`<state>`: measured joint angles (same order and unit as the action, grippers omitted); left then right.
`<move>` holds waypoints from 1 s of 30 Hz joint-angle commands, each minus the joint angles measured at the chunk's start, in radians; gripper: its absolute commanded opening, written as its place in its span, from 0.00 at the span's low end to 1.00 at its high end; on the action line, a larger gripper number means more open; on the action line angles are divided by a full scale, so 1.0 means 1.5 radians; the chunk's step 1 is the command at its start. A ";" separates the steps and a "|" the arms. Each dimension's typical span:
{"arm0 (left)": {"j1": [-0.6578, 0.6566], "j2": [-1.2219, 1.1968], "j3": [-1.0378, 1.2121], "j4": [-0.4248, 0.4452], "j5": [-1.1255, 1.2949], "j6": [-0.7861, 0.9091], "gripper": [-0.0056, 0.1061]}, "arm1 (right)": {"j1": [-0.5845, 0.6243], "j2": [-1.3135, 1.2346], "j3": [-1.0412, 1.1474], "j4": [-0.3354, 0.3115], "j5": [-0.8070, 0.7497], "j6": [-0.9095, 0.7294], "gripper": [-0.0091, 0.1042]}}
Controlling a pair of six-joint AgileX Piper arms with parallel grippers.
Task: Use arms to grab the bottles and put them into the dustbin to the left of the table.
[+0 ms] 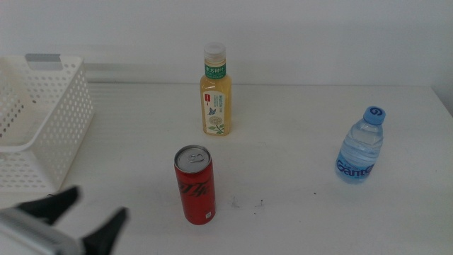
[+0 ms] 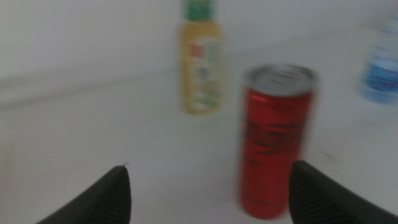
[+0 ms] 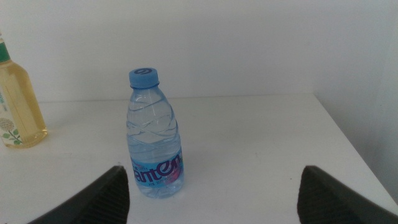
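At the near edge of the white counter (image 1: 297,227), the left pincer (image 1: 88,212) hangs with jaws spread and empty, near the upright red soda can (image 1: 194,185). The right pincer (image 3: 211,193), likewise agape, faces the blue-capped water bottle (image 1: 360,146). Farther back stands the yellow tea bottle (image 1: 215,92), and the white perforated basket (image 1: 49,106) sits far left.

Water btl (image 3: 153,137) label partly reads "anten"; other labels unreadable.

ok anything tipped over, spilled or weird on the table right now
Nothing stands out. The yellow tea bottle, slim red soda can and clear blue-capped water bottle all stand upright, capped and apart; no spill shows on the white table.
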<state>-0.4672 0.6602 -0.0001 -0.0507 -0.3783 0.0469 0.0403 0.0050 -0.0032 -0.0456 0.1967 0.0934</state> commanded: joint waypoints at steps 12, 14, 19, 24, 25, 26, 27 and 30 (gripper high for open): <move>-0.188 0.378 0.000 -0.085 -0.361 -0.007 0.79 | -0.004 -0.003 0.002 -0.003 -0.010 -0.003 0.89; -0.188 0.382 0.000 -0.076 -0.368 -0.007 0.79 | -0.004 -0.003 0.002 -0.003 -0.010 -0.003 0.89; -0.188 0.381 0.000 -0.073 -0.356 -0.007 0.79 | -0.004 -0.003 0.002 -0.003 -0.010 -0.003 0.89; -0.188 0.381 0.000 -0.066 -0.357 0.005 0.79 | -0.004 -0.003 0.002 -0.003 -0.010 -0.003 0.89; -0.188 0.381 0.000 -0.061 -0.349 0.005 0.79 | -0.004 -0.003 0.002 -0.003 -0.010 -0.003 0.89; -0.187 0.382 0.000 -0.059 -0.345 0.011 0.79 | -0.004 -0.003 0.002 -0.003 -0.010 -0.003 0.89; -0.187 0.388 0.000 -0.059 -0.345 0.022 0.79 | -0.004 -0.003 0.002 -0.003 -0.010 -0.003 0.89; -0.187 0.413 0.000 -0.074 -0.367 0.021 0.79 | -0.004 -0.003 0.002 -0.003 -0.010 -0.003 0.89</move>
<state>-0.7468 1.2614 -0.0001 -0.1466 -0.9025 0.0741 0.0403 0.0050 -0.0032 -0.0456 0.1967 0.0934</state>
